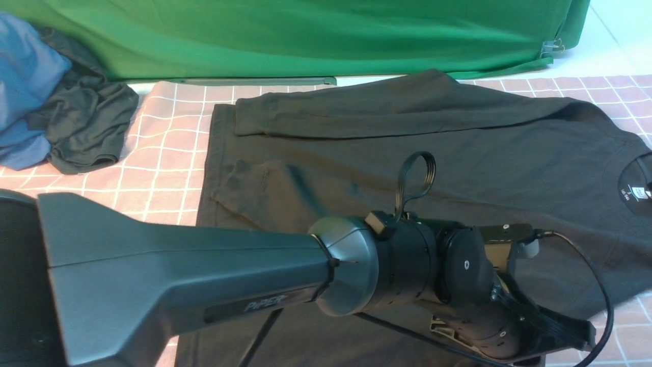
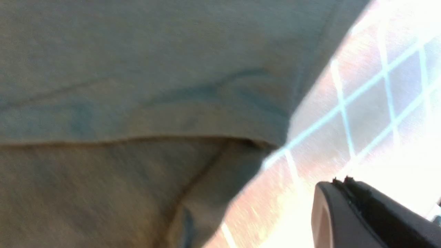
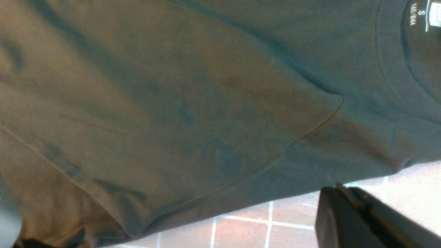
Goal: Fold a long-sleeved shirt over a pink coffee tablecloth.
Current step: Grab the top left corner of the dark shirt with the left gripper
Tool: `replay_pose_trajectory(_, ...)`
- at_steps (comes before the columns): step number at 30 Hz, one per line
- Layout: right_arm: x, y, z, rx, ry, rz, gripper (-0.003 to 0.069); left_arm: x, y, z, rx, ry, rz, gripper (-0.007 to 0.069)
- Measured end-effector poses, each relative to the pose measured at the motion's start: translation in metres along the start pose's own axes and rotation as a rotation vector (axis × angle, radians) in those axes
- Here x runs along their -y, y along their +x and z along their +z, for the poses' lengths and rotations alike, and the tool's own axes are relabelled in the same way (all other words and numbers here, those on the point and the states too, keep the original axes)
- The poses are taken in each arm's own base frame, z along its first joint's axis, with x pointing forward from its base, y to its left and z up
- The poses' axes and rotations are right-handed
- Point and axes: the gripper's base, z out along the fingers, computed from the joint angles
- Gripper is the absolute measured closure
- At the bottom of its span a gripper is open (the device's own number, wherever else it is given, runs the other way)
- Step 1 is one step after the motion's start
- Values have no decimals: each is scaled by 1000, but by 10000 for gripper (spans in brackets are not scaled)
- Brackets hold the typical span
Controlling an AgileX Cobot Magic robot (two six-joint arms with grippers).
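The black long-sleeved shirt (image 1: 407,153) lies flat on the pink coffee tablecloth (image 1: 163,153), neck to the right, with one sleeve (image 1: 382,109) folded across its far side. My left arm reaches from the left over the shirt's near edge. Its gripper (image 1: 580,336) sits low at the right. In the left wrist view the left gripper (image 2: 339,181) is shut and empty over the tablecloth (image 2: 361,103), beside the shirt (image 2: 137,86). In the right wrist view the right gripper (image 3: 339,187) is shut at the edge of the shirt (image 3: 172,103), over the tablecloth (image 3: 241,230). The right arm is out of the front view.
A green cloth (image 1: 305,35) hangs along the back, pinned by a clip (image 1: 550,48). A blue garment (image 1: 25,81) and a dark grey garment (image 1: 86,122) lie crumpled at the far left. The neck label (image 3: 418,13) marks the collar end.
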Motion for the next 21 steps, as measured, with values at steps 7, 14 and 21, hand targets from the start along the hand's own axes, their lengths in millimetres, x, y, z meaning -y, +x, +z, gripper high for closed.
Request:
replay_pose_trajectory(7, 0, 0, 0, 0, -1, -1, 624, -6, -1, 0, 25, -96, 122, 566)
replay_pose_trajectory(14, -1, 0, 0, 2, -12, 0, 624, -5, -8, 2, 120, -91, 141, 338)
replay_pose_trajectory(21, -1, 0, 0, 3, -15, -9, 624, -7, -2, 13, 85, -78, 62, 120)
